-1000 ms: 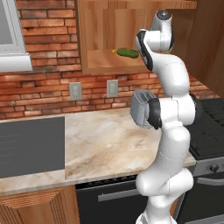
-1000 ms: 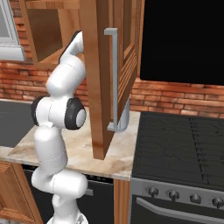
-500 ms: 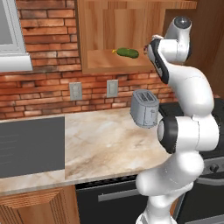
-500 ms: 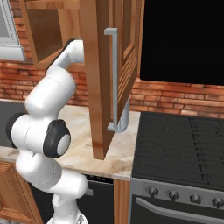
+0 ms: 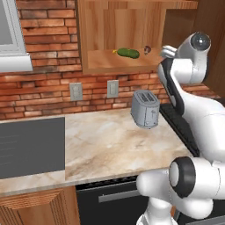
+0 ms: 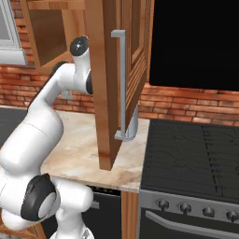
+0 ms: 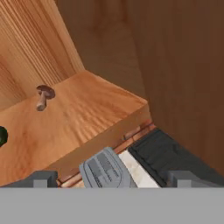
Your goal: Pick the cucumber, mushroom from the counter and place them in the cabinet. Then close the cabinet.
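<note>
The cucumber lies on the shelf of the open cabinet, and the mushroom stands a little to its right. In the hand view the mushroom stands upright on the shelf board, and the cucumber's dark end peeks in at the left edge. My gripper is open with nothing between its fingertips. It hangs just outside the shelf's front right corner, apart from both vegetables. The cabinet door stands open, its silver handle facing the right base view.
A grey toaster stands on the counter below the cabinet, against the brick wall. The black stove lies to the right of the counter. My arm rises between the toaster and the open door.
My hand has drawn back to the right, away from the cucumber and out of the cabinet, and the mushroom now shows on the shelf. The gripper stayed open.
</note>
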